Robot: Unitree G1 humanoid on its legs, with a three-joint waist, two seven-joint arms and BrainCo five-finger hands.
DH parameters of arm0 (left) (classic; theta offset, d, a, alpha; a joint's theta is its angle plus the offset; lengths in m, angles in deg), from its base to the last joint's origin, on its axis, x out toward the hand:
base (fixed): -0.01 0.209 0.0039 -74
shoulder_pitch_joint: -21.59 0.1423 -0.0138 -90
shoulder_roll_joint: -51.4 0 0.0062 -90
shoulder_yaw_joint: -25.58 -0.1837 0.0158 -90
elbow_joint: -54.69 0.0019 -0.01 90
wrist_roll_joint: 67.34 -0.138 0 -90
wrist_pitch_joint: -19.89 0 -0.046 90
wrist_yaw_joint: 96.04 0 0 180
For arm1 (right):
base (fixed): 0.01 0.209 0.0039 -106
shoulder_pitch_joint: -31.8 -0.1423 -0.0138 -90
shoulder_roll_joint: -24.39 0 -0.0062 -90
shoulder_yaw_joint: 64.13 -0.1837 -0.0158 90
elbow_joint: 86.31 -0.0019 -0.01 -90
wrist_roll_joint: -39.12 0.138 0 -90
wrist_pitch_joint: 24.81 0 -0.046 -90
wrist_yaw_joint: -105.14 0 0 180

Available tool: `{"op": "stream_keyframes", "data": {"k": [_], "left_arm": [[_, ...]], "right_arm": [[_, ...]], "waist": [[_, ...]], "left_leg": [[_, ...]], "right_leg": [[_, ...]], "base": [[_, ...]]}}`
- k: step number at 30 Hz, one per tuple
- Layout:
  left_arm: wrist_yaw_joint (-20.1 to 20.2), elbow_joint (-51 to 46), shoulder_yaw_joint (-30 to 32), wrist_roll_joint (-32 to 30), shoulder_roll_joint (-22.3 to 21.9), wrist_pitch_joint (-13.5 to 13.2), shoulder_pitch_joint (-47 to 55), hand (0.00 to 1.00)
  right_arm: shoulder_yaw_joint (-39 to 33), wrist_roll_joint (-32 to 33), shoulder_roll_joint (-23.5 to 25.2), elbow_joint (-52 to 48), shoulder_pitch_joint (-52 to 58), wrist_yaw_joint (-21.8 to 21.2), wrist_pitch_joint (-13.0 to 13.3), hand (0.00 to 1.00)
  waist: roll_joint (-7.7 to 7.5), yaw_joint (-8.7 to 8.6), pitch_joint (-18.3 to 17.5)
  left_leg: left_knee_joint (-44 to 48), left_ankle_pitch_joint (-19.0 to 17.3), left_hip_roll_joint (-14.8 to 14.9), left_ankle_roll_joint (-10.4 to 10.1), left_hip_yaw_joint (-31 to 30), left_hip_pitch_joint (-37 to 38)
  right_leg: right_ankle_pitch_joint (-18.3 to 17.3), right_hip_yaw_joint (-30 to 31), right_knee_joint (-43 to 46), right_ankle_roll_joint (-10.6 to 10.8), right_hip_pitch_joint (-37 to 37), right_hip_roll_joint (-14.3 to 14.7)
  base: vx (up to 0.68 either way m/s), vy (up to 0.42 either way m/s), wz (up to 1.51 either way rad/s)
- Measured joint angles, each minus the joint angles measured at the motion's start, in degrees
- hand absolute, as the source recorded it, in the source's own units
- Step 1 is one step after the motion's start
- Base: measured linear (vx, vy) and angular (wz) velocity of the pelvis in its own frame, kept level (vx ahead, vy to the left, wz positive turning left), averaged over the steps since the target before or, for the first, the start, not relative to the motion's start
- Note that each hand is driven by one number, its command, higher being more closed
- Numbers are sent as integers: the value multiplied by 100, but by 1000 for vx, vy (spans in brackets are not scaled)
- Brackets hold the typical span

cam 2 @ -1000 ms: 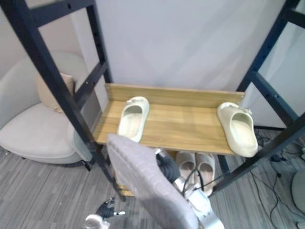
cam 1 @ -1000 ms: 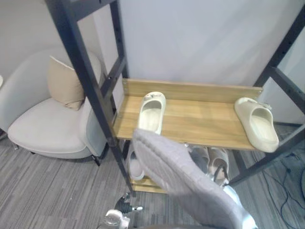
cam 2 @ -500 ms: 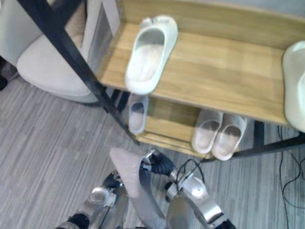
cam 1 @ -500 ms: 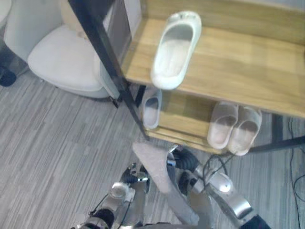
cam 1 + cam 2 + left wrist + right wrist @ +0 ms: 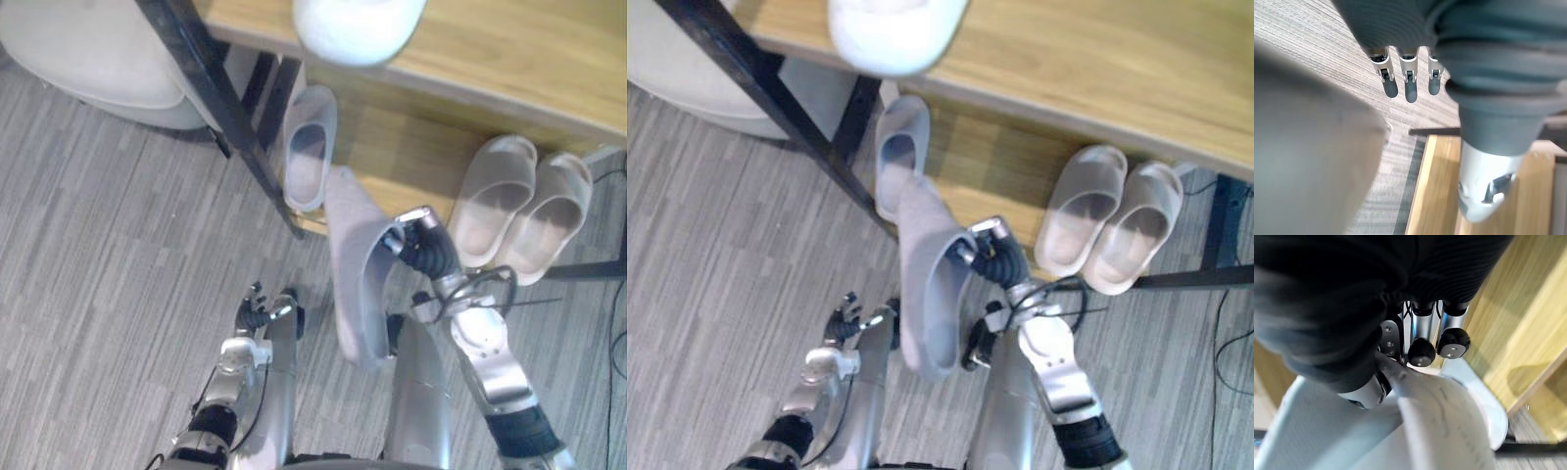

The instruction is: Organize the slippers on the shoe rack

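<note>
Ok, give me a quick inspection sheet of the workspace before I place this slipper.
Surface: wooden shoe rack, two shelves in a black frame.
Job's things: held grey slipper; second grey slipper and pale pair on the lower shelf; cream slipper overhanging the upper shelf's front edge.
Clutter: nothing seen.
Hands: right hand shut on the held grey slipper's rim; left hand open, low over the carpet.
Cables: thin dark cable on the floor right of the rack.
Surroundings: grey striped carpet; white armchair left of the rack.
</note>
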Motion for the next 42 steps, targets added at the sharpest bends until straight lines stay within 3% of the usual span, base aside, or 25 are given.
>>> {"op": "stream_keyframes", "data": {"k": [6,10,19,25,31,32,42], "left_arm": [[-17,-371,161,288,0,-87,-120,0],[-110,-509,182,348,-1,-106,-214,0],[-147,-721,340,717,-77,-130,-325,0],[-248,-724,352,844,-97,-132,-469,0],[-389,-692,350,845,-120,-139,-558,0],[-459,-688,350,846,-127,-143,-567,0],[-642,-372,349,946,-146,-224,-669,0]], "right_arm": [[-370,-556,-14,58,-571,400,-24,100],[-614,-1009,-41,289,-1165,796,-95,100],[-627,-1874,-120,2130,-3361,1434,-728,100],[-596,-2112,-55,3138,-4331,1741,-1049,100],[-599,-2325,112,3955,-4786,1973,-1159,100],[-595,-2326,203,4114,-4876,2047,-1145,0],[-402,-2327,508,4609,-5205,2321,-1199,0]], "waist": [[-74,171,45],[-89,188,46],[-111,245,35],[-131,353,20],[-146,401,7],[-146,404,6],[-276,495,-262]], "left_leg": [[811,-272,145,-106,-110,-744],[1050,-318,144,-148,-211,-1053],[1221,-302,194,-182,-211,-1537],[1379,-341,270,-243,-187,-1740],[1393,-348,285,-227,-216,-1815],[1393,-347,285,-228,-218,-1822],[1406,-314,294,-290,-236,-1959]], "right_leg": [[-256,34,736,-98,-707,88],[-330,-9,963,-135,-979,90],[-358,17,1201,-190,-1516,95],[-373,78,1348,-210,-1766,152],[-383,58,1371,-228,-1843,166],[-384,57,1377,-231,-1852,165],[-407,31,1439,-309,-1997,161]], "base": [[-37,-22,-9],[-8,0,0],[0,2,-1],[-2,15,-7],[-2,2,-1],[0,0,0],[0,-1,0]]}}
